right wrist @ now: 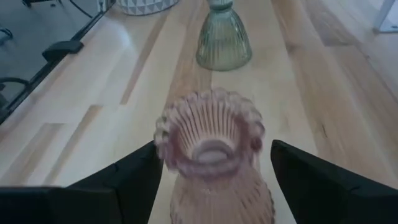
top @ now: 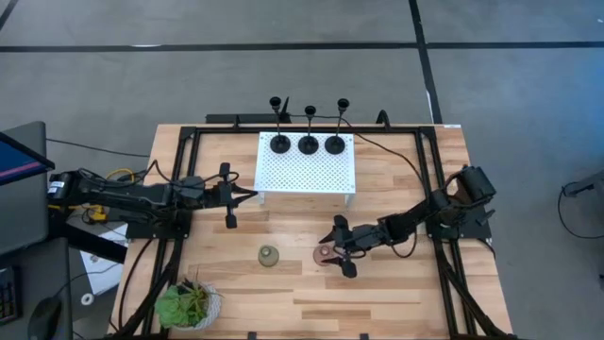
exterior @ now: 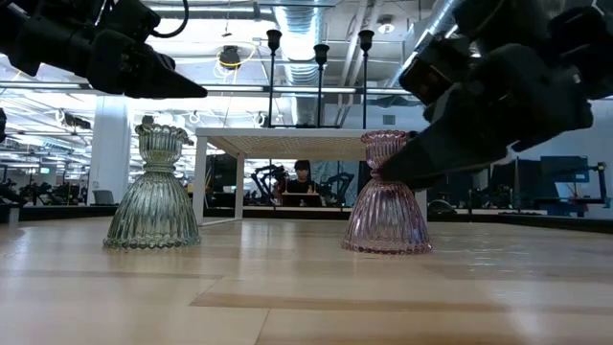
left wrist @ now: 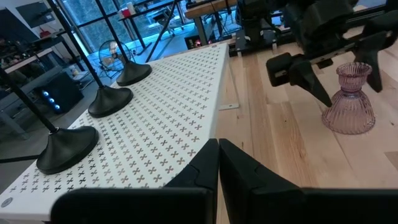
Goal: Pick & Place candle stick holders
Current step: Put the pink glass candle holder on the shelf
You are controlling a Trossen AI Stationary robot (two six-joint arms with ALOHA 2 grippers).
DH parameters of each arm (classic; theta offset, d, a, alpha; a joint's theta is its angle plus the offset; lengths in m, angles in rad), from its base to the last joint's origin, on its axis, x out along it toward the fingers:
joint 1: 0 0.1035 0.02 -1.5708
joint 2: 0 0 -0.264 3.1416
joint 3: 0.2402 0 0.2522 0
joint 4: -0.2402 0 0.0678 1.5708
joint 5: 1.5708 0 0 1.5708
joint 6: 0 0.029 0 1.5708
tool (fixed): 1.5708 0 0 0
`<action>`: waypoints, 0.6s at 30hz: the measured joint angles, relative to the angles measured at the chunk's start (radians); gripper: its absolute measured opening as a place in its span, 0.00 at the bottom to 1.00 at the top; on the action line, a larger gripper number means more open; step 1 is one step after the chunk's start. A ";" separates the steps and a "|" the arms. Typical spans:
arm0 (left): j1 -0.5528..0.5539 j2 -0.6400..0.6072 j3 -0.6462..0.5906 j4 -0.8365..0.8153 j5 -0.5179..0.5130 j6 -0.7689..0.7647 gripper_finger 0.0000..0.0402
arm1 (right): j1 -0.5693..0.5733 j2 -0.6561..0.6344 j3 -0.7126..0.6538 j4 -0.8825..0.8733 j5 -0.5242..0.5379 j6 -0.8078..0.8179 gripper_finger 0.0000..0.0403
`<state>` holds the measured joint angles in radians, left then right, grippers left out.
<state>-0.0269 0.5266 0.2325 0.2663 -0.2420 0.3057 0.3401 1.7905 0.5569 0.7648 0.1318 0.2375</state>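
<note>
Three slim black candle stick holders (top: 309, 144) stand by their disc bases on a white perforated platform (top: 307, 175) at the far middle. The pink bulbous holder (top: 327, 253) and the olive-green one (top: 269, 256) stand upright on the wooden table. My right gripper (top: 342, 247) is open, level with the pink holder's top cup (right wrist: 211, 140), one finger on either side of it. My left gripper (top: 247, 195) is shut and empty, raised above the table beside the platform's left edge; it also shows in the left wrist view (left wrist: 219, 152). My right gripper comes slanting down from the table's right side, its fingers astride the pink holder's top cup. One finger (right wrist: 134, 171) stands close against the cup's rim, and I cannot tell whether it touches. The holder stands upright on its base on the table.
A leafy potted plant (top: 189, 304) stands at the near left corner. Black frame rails (top: 179, 189) run along the table's left and right sides. Bare wood lies between the platform and the two squat holders.
</note>
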 joint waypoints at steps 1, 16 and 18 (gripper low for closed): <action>0.000 0.000 0.000 -0.001 0.000 -0.001 0.03 | 0.000 0.000 0.007 -0.003 0.000 0.000 0.71; 0.000 0.000 0.000 -0.004 0.000 -0.003 0.03 | 0.000 -0.004 0.018 0.000 0.000 0.000 0.59; 0.000 0.000 0.000 -0.004 0.000 -0.003 0.03 | 0.000 -0.004 0.018 -0.002 0.000 0.000 0.55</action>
<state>-0.0269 0.5266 0.2325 0.2623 -0.2420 0.3027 0.3401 1.7866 0.5747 0.7631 0.1314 0.2375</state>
